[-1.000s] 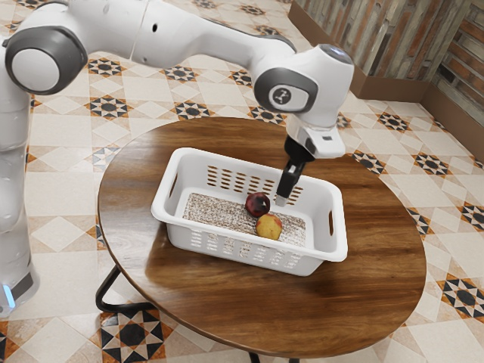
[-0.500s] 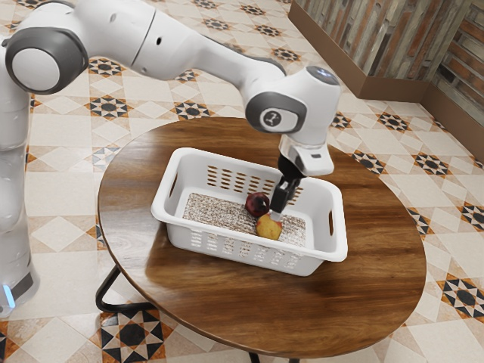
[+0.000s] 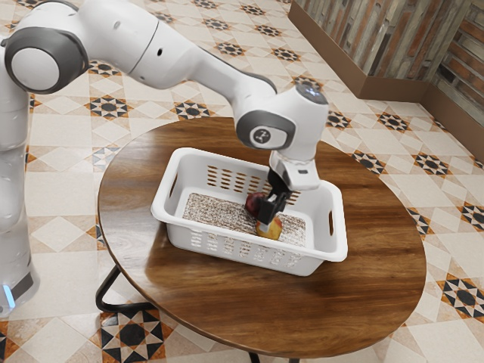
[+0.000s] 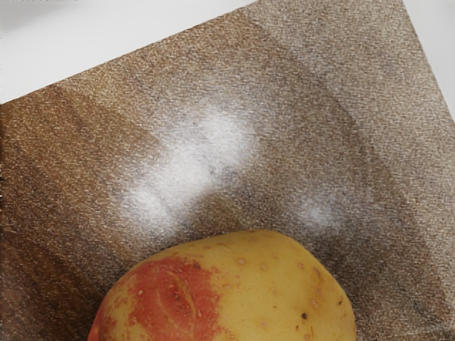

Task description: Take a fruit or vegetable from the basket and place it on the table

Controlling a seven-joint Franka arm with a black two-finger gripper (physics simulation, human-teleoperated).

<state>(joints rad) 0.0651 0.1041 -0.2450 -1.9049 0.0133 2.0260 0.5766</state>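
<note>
Exterior view: the white basket (image 3: 181, 239) stands on the round wooden table (image 3: 363, 302). Inside, on its speckled bottom (image 3: 212, 212), lie a dark red fruit (image 3: 255, 201) and, just on its near side and slightly to the exterior view's right, a potato (image 3: 272, 229). The black gripper (image 3: 271, 219) reaches down into the basket over the potato, partly covering it. Its fingers stand apart; contact with the potato on both sides cannot be confirmed, and no hold is seen. Slatted holes mark the basket's long walls.

Wrist view: the potato is seen close, yellow skinned, with a red patch (image 4: 174, 298) and small dark specks. Pale glare (image 4: 188, 167) lies on the brown, grainy bottom beside it.

Markings: a dark emblem (image 3: 260, 137) on the arm's (image 3: 178, 64) round joint cover, too small to read.

Against the exterior frame of half a second ago: the hand has come lower and toward the exterior view's left, covering more of the potato. Basket, potato and dark red fruit appear unmoved
</note>
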